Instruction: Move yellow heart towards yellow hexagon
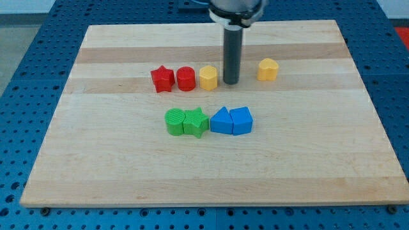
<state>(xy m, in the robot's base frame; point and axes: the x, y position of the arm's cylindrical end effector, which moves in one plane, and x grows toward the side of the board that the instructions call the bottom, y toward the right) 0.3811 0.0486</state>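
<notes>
**Tip moving between the two yellow blocks**

A pale wooden board (211,172) lies on a blue perforated bench, and every block sits in its upper middle.

In the camera view, an upper row runs from the view's left: a red star (162,79), a red cylinder (185,78) and the yellow hexagon (208,78), close together. My tip (231,83) is just to the hexagon's right, near it; whether they touch I cannot tell. Further right, apart from the rod, sits the yellow heart (268,69), slightly nearer the view's top than the rest of the row. Below lie a green cylinder (174,121) touching a green star (197,122), then a blue triangle (221,121) against a blue block (241,120) of less certain shape.

There is no pincer here, only a plain rod, so nothing opens, closes or grips.

The relation that matters: the heart lies to my tip's right, the hexagon to its left, so my tip is between them, on the wrong side of the heart. I judge it must circle to the heart's far right flank before pushing leftward.
</notes>
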